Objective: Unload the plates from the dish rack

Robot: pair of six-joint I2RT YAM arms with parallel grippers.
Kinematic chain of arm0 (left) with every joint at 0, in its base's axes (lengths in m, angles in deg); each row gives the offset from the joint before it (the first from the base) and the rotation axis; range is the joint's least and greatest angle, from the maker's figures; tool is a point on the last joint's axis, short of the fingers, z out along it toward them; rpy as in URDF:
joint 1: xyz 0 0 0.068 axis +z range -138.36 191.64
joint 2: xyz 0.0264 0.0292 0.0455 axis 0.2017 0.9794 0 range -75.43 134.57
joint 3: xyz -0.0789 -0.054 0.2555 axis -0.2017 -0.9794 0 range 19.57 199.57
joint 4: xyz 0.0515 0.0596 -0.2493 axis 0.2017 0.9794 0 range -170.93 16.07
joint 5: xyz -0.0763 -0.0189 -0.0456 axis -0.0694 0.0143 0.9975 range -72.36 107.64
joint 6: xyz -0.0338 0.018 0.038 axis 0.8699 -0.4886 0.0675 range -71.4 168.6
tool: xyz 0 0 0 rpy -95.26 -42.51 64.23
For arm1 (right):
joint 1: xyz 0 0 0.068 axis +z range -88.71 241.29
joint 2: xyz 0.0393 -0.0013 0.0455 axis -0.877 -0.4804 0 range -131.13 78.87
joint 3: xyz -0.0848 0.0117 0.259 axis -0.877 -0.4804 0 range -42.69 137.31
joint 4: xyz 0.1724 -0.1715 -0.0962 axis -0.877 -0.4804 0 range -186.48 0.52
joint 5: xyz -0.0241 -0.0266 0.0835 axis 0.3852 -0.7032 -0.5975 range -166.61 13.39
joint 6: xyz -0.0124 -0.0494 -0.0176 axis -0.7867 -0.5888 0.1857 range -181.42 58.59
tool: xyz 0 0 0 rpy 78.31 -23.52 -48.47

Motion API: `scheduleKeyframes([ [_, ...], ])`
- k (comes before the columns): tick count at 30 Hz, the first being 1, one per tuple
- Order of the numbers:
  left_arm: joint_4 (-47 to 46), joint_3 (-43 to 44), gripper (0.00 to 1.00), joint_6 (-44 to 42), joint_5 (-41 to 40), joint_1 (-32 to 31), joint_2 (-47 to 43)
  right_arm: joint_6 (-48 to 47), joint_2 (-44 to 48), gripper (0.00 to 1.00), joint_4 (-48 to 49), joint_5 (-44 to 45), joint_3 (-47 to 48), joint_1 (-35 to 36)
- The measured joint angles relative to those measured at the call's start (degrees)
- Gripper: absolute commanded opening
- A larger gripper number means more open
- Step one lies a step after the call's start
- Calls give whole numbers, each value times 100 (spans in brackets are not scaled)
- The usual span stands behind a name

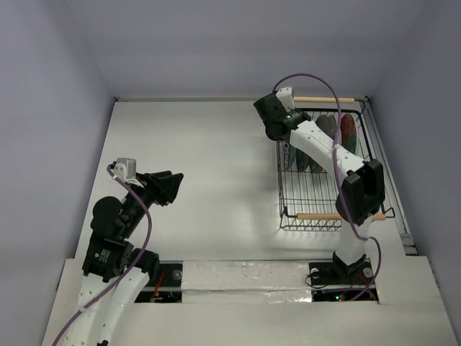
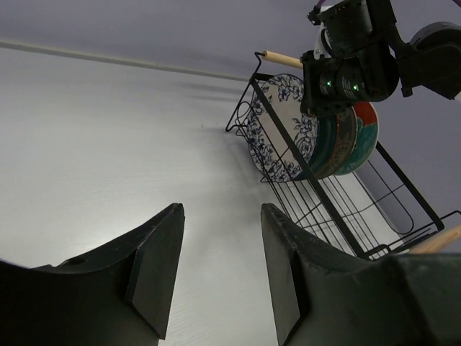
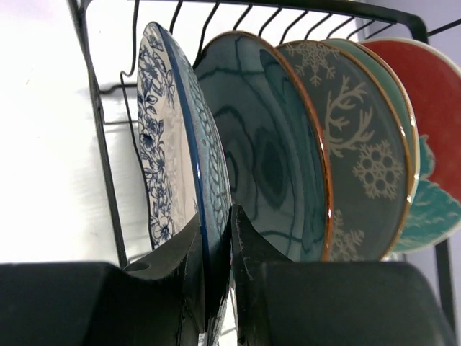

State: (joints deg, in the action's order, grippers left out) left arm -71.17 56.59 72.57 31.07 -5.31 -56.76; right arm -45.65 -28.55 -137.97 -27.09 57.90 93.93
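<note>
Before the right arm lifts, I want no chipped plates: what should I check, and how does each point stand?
1. The right gripper has one finger on each side of the blue floral plate rim: ok.
2. Grip tight enough to lift: cannot tell.
3. The teal plate stands apart from it at the top: ok.
4. The left gripper is open and away from the dish rack: ok.
5. Bare table left of the rack for setting down: ok.
</note>
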Motion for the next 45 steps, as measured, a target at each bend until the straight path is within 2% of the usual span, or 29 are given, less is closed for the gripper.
scheduleKeyframes([
  [4,2,0,44,-2,-4,-24,-7,-35,-90,0,-334,184,308,162],
  [7,2,0,56,2,-20,-31,-13,-87,-96,0,-511,358,557,260],
  [8,2,0,63,7,-17,-42,-15,-103,-96,0,-553,431,651,284],
  [11,4,0,75,17,-22,-63,-17,-138,-59,0,-605,601,901,348],
  [14,17,0,80,22,-22,-68,-17,-160,94,0,-695,699,1058,398],
  [23,42,0,78,35,-90,-68,-17,-227,1453,0,-885,717,1445,916],
  [29,42,0,78,35,-157,-68,-15,39,2070,0,66,-496,1202,1239],
  [32,42,0,77,35,-188,-68,-15,356,1803,0,953,-1257,824,1331],
  [37,44,0,76,39,-216,-68,-15,1025,533,0,2175,-2614,533,1375],
  [42,44,0,76,39,-236,-68,-15,1606,-769,0,2710,-3449,533,1462],
  [45,44,0,76,42,-240,-68,-15,1818,-1150,0,2793,-3628,490,1486],
])
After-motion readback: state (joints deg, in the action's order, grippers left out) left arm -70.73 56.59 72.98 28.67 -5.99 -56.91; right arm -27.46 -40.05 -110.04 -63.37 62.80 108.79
